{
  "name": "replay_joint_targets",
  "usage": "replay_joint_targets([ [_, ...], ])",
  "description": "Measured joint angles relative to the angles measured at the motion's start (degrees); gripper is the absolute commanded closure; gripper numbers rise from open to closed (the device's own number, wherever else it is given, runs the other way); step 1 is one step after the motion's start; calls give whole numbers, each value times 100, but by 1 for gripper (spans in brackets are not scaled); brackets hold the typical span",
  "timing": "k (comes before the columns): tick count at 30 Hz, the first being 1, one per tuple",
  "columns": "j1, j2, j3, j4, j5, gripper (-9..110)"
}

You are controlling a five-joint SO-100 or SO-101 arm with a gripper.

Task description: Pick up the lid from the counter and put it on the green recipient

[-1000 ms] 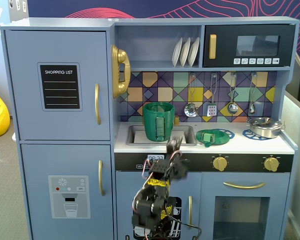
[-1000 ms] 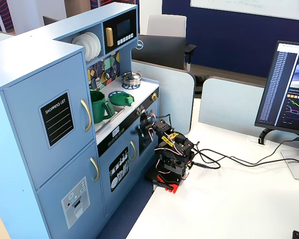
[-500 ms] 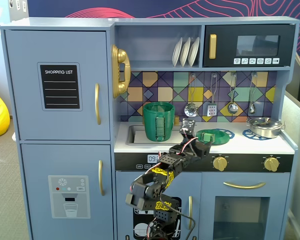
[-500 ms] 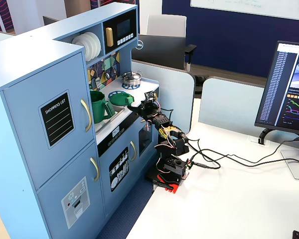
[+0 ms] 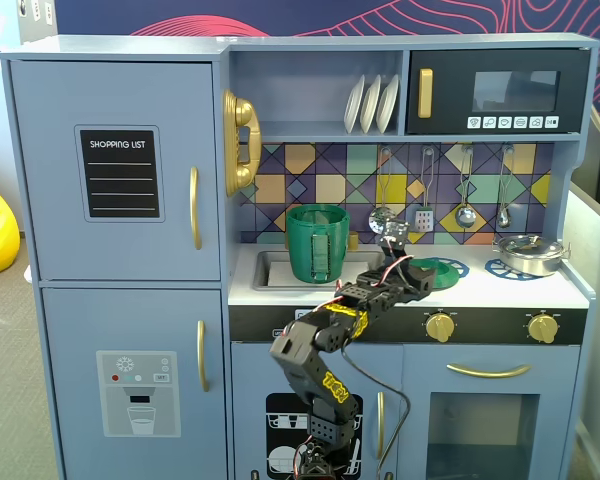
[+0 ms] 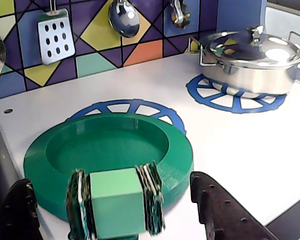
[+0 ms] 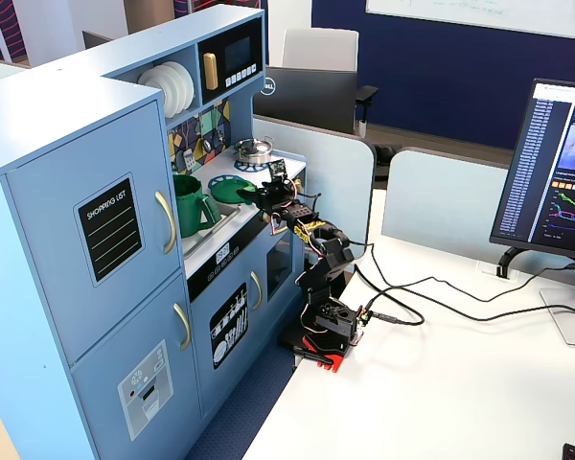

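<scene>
My gripper (image 6: pixel 117 210) stands wide open, dark fingers (image 6: pixel 222 212) either side of the lid's ribbed tab, not pinching it. Only the wrist view shows this. The lid (image 6: pixel 110 150), a smooth dished green disc, lies flat on the white counter (image 6: pixel 230 145). Left of the lid in a fixed view stands the green pot (image 5: pixel 317 243); right, a shiny steel pot (image 6: pixel 250 60).

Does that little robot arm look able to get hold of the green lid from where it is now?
Probably yes. In the wrist view the gripper is open, its fingers on either side of the lid's tab, and nothing on the counter blocks it.
</scene>
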Motion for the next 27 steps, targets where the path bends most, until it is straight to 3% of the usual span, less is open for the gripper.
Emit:
replay_joint_targets([
  [8, -62, -1037, -545, -220, 0, 77],
  [11, -114, -1239, -571, -220, 0, 101],
  [21, -352, -1397, -923, -527, 26, 101],
  [27, -633, -1020, -1687, 246, 26, 101],
])
